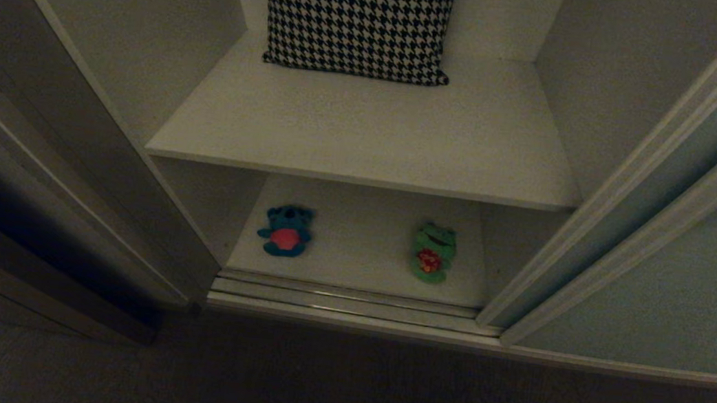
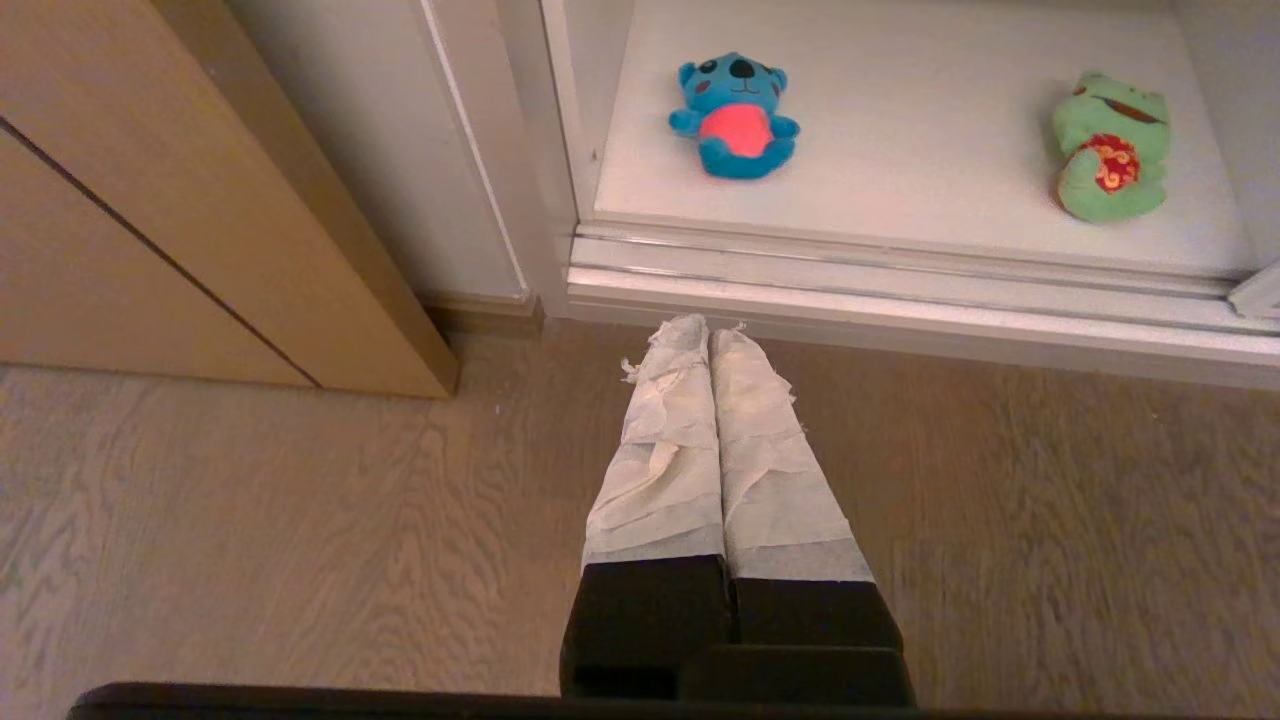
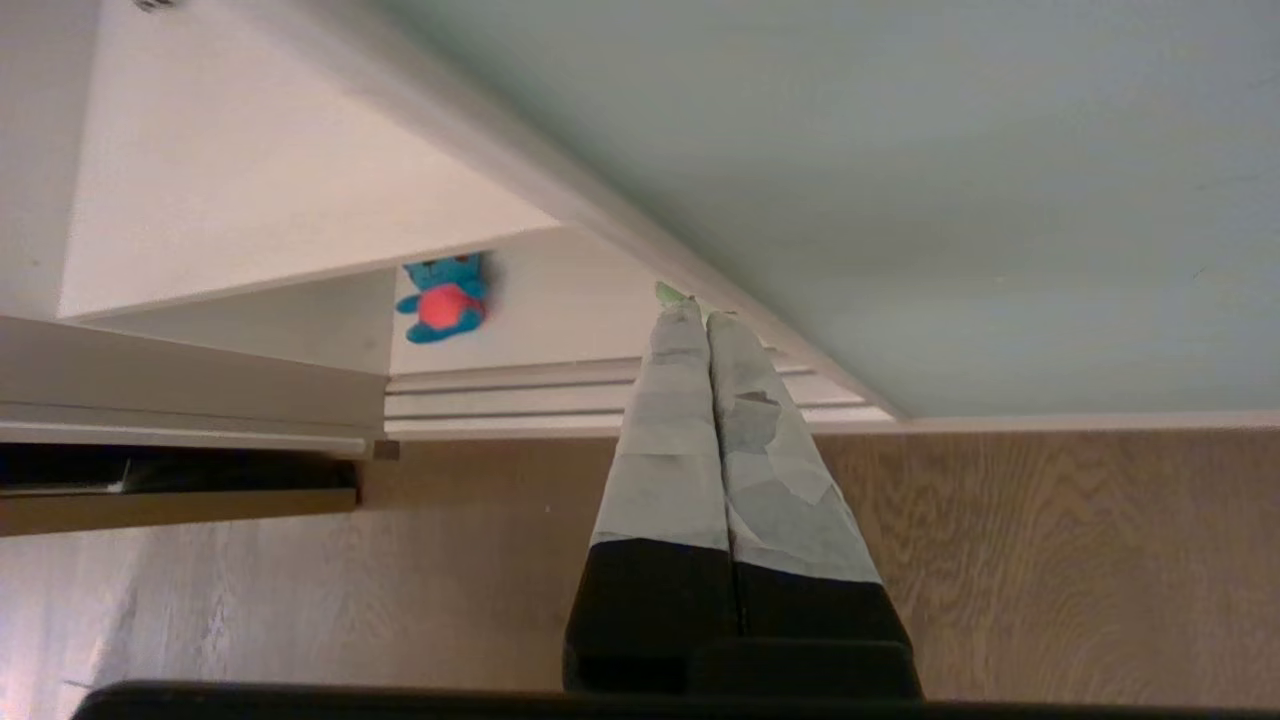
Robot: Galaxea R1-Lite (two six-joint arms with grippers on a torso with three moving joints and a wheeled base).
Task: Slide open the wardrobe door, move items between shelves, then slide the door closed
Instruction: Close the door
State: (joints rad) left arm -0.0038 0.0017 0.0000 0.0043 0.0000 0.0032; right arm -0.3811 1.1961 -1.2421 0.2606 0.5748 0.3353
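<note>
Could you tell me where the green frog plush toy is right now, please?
In the head view, the green frog plush toy lies on the lower white shelf, right of the blue plush toy, near the slid-aside pale grey-green door.

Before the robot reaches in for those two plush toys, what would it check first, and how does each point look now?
1. Sliding wardrobe door slid aside, opening clear: ok.
2. Blue plush toy and green frog plush both lying on the lower shelf, apart from each other: ok.
3. Upper shelf has bare space in front of the houndstooth pillow: ok.
4. Right gripper open for a grab: not ok, shut and empty.
5. Left gripper out of the way: ok, shut above the floor.
</note>
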